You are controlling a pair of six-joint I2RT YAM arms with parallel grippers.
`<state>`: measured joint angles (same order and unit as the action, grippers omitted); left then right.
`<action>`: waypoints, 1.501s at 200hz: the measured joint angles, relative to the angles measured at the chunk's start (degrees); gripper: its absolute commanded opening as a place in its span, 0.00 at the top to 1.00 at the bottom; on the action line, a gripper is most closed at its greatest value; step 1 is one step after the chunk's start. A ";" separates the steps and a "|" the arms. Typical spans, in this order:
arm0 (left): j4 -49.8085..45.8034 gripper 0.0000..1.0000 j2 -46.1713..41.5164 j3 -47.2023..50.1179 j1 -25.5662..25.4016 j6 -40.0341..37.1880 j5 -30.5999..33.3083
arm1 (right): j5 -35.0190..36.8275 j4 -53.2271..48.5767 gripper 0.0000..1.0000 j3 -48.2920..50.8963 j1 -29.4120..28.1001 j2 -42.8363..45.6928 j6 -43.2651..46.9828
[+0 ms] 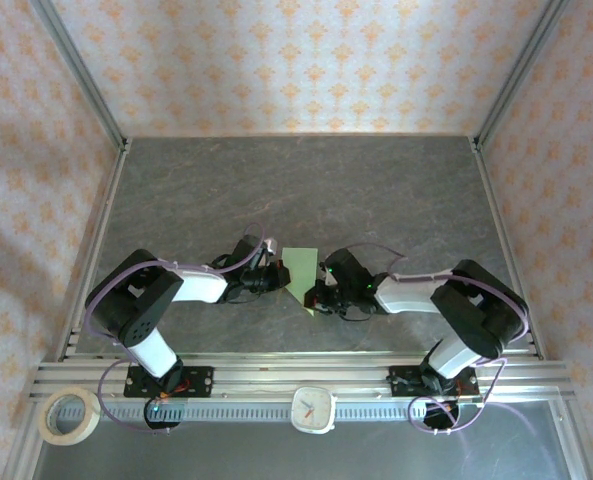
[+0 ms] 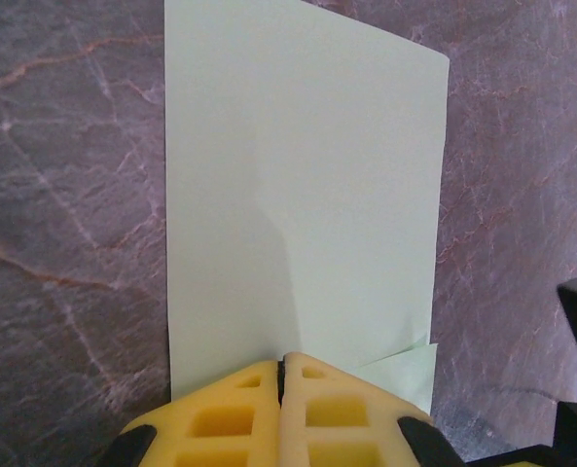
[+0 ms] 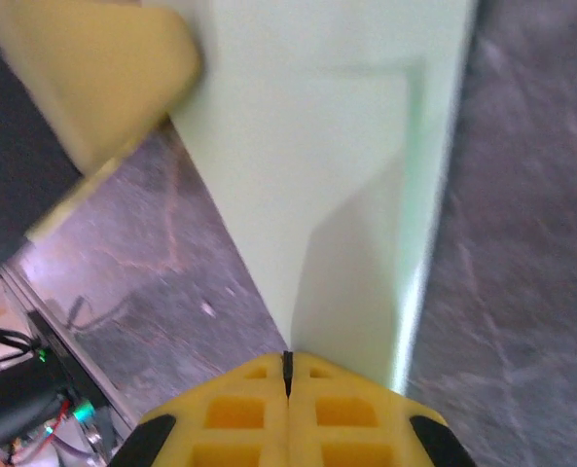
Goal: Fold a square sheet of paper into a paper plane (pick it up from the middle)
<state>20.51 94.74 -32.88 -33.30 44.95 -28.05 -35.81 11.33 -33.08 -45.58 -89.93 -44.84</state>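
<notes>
The pale green sheet (image 1: 301, 272) lies on the grey table (image 1: 306, 190), between the two pincers and partly folded, with a flap laid over it in the right wrist view (image 3: 366, 224). The left pincer (image 2: 282, 375) is closed, its yellow tips meeting at the sheet's near edge (image 2: 298, 195). The right pincer (image 3: 288, 365) is closed too, with its tips at the opposite edge. Whether either actually pinches the sheet cannot be told. From above, the left pincer (image 1: 274, 275) and the right pincer (image 1: 321, 290) flank the sheet closely.
</notes>
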 measured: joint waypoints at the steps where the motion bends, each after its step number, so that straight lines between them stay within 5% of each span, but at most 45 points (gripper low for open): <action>1: 0.04 1.00 0.00 0.02 0.00 0.00 0.00 | 0.04 0.02 1.00 -0.28 0.00 -0.22 -0.07; 87: 0.70 1.00 -0.13 0.42 0.17 0.20 0.28 | 1.33 4.13 1.00 -7.32 0.15 -9.70 -0.55; 198: 1.90 1.00 -0.63 1.42 -0.11 4.07 1.75 | 2.03 -3.34 1.00 6.80 0.09 7.41 3.10; 273: 6.58 1.00 -5.20 7.34 -0.52 13.14 7.34 | 21.11 -9.66 0.85 4.24 0.17 13.70 4.70; 300: 3.74 0.80 -9.29 6.91 -0.72 12.02 7.87 | 23.10 -9.55 0.78 1.95 1.03 12.31 5.38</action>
<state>24.25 85.45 -25.98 -34.02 56.97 -20.18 -12.71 1.78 -31.14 -44.56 -77.62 -39.46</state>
